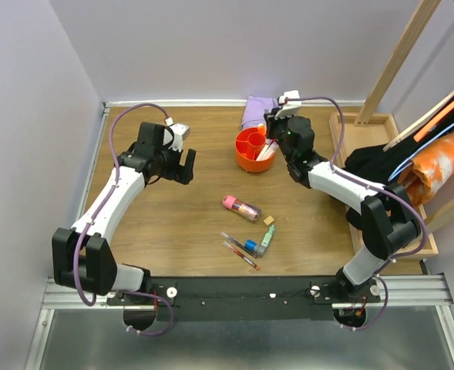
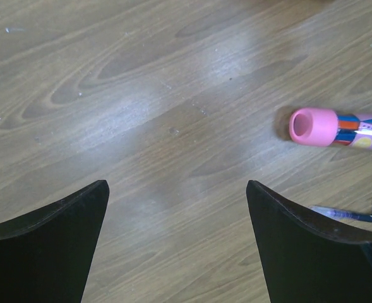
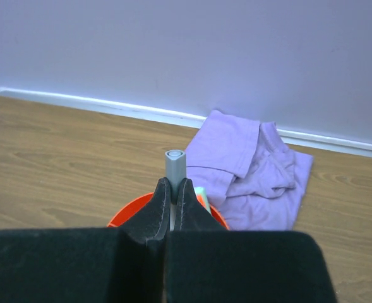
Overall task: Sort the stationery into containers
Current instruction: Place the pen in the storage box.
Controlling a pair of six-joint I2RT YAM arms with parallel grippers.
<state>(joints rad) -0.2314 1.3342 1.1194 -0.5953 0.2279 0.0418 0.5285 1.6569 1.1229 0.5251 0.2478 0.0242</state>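
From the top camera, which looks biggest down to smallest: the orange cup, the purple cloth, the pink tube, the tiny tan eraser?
1. Orange cup and purple cloth: about alike. The right arm hides part of the cloth, so I won't rank them.
2. Pink tube.
3. Tan eraser.

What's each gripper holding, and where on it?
Right gripper pinches a grey pen just below its top end, over the orange cup. Left gripper is open, empty.

orange cup [image 1: 245, 163], lilac cloth [image 3: 255, 177], pink tube [image 2: 314, 127]
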